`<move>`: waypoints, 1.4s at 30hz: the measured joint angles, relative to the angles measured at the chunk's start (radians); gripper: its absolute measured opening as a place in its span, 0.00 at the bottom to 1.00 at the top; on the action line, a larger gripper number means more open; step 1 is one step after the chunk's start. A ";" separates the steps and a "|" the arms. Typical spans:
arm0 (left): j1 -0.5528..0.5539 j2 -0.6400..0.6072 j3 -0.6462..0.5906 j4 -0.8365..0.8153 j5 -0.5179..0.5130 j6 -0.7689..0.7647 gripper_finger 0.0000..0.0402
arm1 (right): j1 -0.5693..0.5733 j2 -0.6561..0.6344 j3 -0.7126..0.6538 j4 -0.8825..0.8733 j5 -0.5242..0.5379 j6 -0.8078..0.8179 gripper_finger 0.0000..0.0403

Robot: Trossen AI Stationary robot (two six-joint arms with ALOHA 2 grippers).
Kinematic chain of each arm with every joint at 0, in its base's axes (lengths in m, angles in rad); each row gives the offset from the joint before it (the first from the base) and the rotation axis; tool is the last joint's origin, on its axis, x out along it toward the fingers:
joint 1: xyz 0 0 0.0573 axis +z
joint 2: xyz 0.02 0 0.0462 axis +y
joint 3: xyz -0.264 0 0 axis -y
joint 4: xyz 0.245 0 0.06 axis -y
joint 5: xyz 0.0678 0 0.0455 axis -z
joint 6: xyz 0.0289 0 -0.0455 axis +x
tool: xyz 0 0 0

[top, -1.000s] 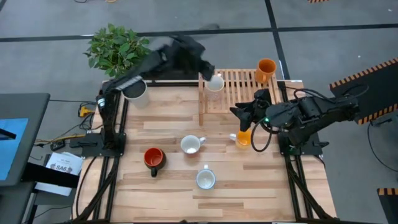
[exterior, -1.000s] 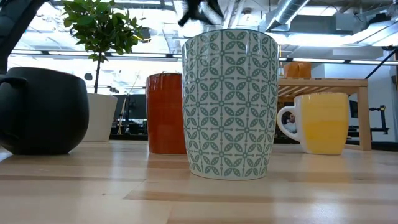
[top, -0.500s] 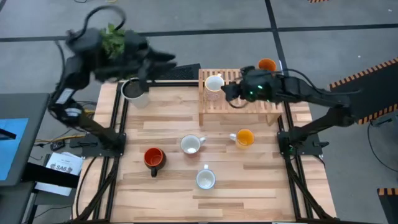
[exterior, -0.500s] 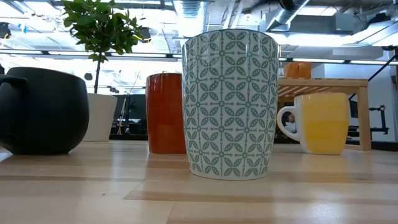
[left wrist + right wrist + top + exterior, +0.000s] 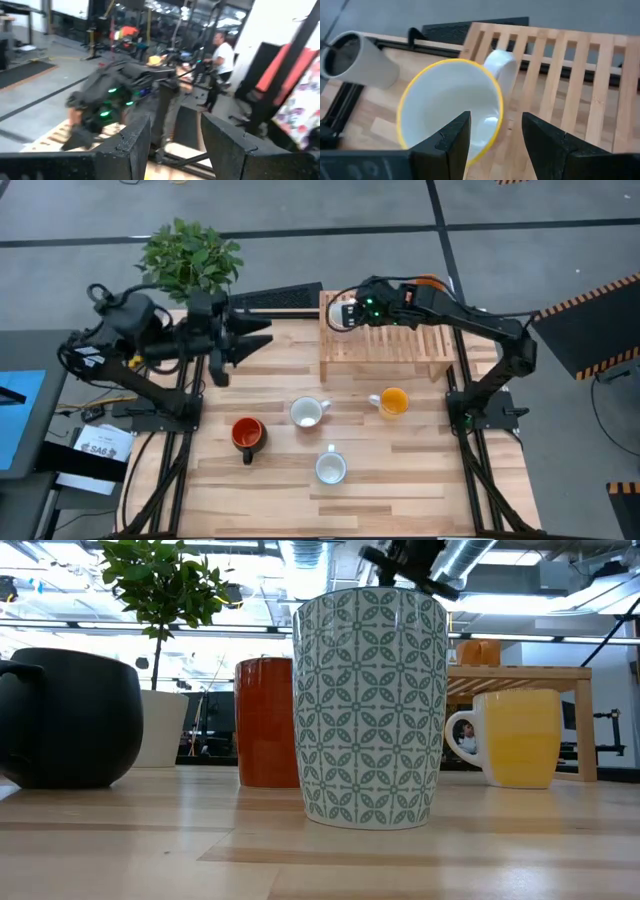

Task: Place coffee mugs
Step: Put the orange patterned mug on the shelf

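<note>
Wooden table [image 5: 280,400], frame middle: your right end effector [image 5: 492,132] partly open over cream mug [image 5: 343,313] on rack [image 5: 400,340], upper middle. Left end effector [image 5: 262,338] open, upper left. Four mugs below.

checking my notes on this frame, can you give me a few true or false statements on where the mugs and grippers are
1. The right gripper is over the wooden rack, at a white mug with a yellow rim. True.
2. The left gripper holds the red mug. False: its fingers are open and empty, above the table's far left part, and the red mug stands on the table.
3. Four mugs stand on the table in front of the rack. True: the red mug, a white one, a yellow-orange one and a light blue one.
4. The plant stands on the rack. False: it is at the table's far left corner.
</note>
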 joint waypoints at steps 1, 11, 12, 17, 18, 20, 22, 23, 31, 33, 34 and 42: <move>-0.009 -0.009 -0.011 0.006 -0.001 0.000 0.39 | -0.004 0.009 0.000 0.002 0.001 0.001 0.51; -0.057 -0.027 -0.016 0.014 -0.002 0.008 0.39 | -0.003 0.066 0.002 -0.031 0.002 0.048 0.48; -0.057 -0.028 -0.016 0.011 -0.001 0.012 0.39 | -0.003 0.068 0.001 -0.032 0.001 0.052 0.46; -0.056 -0.034 -0.016 -0.001 0.001 0.012 0.39 | -0.003 0.060 0.000 -0.046 0.001 0.048 0.28; -0.056 -0.038 -0.016 -0.008 0.001 0.012 0.39 | -0.003 0.052 0.000 -0.051 0.000 0.040 0.23; -0.056 -0.045 -0.016 -0.026 0.001 0.019 0.39 | -0.003 0.027 -0.001 -0.066 -0.004 -0.001 0.13; -0.056 -0.052 -0.016 -0.048 0.000 0.023 0.39 | -0.002 -0.009 -0.003 -0.079 -0.004 -0.026 0.11; -0.056 -0.052 -0.016 -0.050 0.000 0.024 0.39 | -0.001 -0.031 -0.002 -0.091 -0.006 -0.030 0.11; -0.056 -0.056 -0.016 -0.078 -0.005 0.061 0.39 | 0.065 -0.239 -0.001 -0.412 -0.024 -0.012 0.11; -0.056 -0.051 -0.016 -0.086 -0.022 0.065 0.39 | 0.088 -0.284 0.000 -0.531 -0.018 0.037 0.11; -0.056 -0.048 -0.016 -0.085 -0.030 0.070 0.39 | 0.097 -0.302 0.000 -0.587 -0.007 0.066 0.11; -0.056 -0.043 -0.016 -0.086 -0.047 0.079 0.39 | 0.121 -0.415 -0.076 -0.599 0.106 0.209 0.11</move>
